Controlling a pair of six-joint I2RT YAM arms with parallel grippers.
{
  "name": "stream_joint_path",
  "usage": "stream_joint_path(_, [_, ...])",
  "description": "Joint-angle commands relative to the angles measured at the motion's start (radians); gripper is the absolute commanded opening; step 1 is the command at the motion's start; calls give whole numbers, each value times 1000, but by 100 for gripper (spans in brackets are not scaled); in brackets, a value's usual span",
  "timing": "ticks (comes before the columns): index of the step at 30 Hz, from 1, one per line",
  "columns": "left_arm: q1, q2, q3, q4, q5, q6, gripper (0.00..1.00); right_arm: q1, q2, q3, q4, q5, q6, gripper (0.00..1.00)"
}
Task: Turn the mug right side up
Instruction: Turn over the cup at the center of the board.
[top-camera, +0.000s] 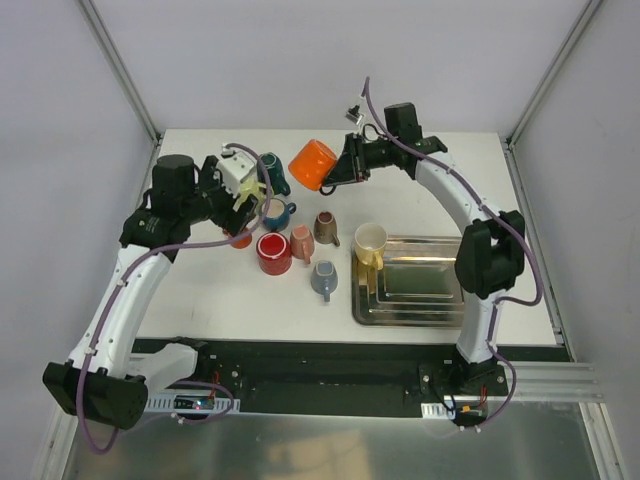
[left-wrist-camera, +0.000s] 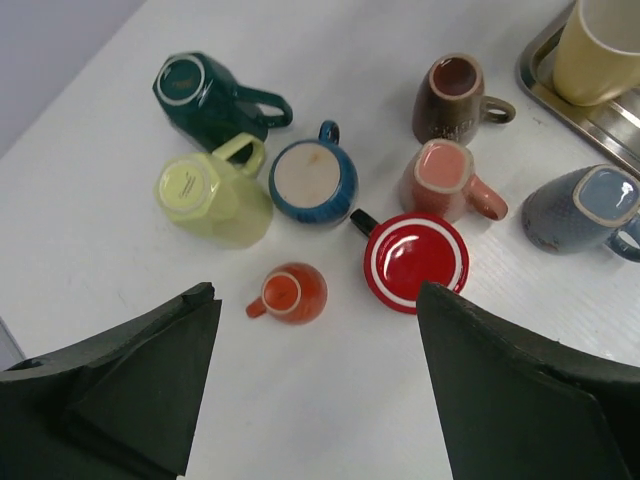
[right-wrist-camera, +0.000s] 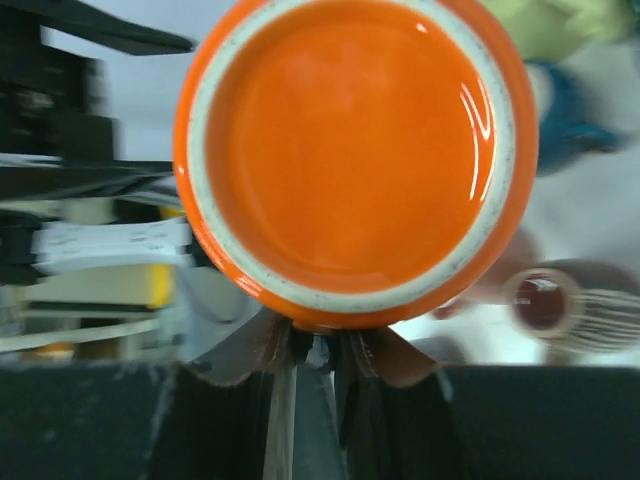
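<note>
My right gripper (top-camera: 337, 172) is shut on a large orange mug (top-camera: 313, 165) and holds it tilted in the air above the back of the table. In the right wrist view the mug's glazed base (right-wrist-camera: 355, 150) fills the frame, and the closed fingers (right-wrist-camera: 290, 350) pinch it at its lower edge, where the handle is hidden. My left gripper (top-camera: 248, 196) is open and empty, hovering over a cluster of mugs; in the left wrist view (left-wrist-camera: 318, 300) its fingers frame a small orange mug (left-wrist-camera: 293, 292) standing upside down.
On the table are a dark green mug (left-wrist-camera: 205, 92), a yellow-green mug (left-wrist-camera: 210, 195), a blue mug (left-wrist-camera: 313, 180) and a red mug (left-wrist-camera: 415, 262) bottom up, and pink (left-wrist-camera: 445, 178), brown (left-wrist-camera: 452, 95) and grey-blue (left-wrist-camera: 585, 205) mugs. A cream mug (top-camera: 369, 242) sits in the steel tray (top-camera: 420, 290).
</note>
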Motion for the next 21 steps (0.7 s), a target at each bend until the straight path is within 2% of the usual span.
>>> stream_joint_path(1, [-95, -74, -111, 235, -7, 149, 82, 12, -98, -222, 759, -342, 815, 0])
stream_joint_path(2, [-126, -92, -148, 286, -35, 189, 83, 16, -97, -232, 824, -373, 893, 0])
stream_joint_path(5, [-184, -123, -260, 456, -104, 251, 84, 29, -112, -252, 798, -418, 901, 0])
stream_joint_path(8, [-216, -100, -303, 580, -185, 249, 82, 49, -124, -260, 798, -461, 943, 0])
stream_joint_path(11, [-218, -65, -320, 682, -231, 223, 75, 69, -133, -266, 800, -498, 978, 0])
stream_joint_path(15, [-218, -36, -315, 756, -248, 166, 70, 87, -141, -290, 798, -505, 989, 0])
stream_joint_path(21, [-219, -17, -266, 741, -170, 111, 63, 96, -120, -271, 798, -504, 1000, 0])
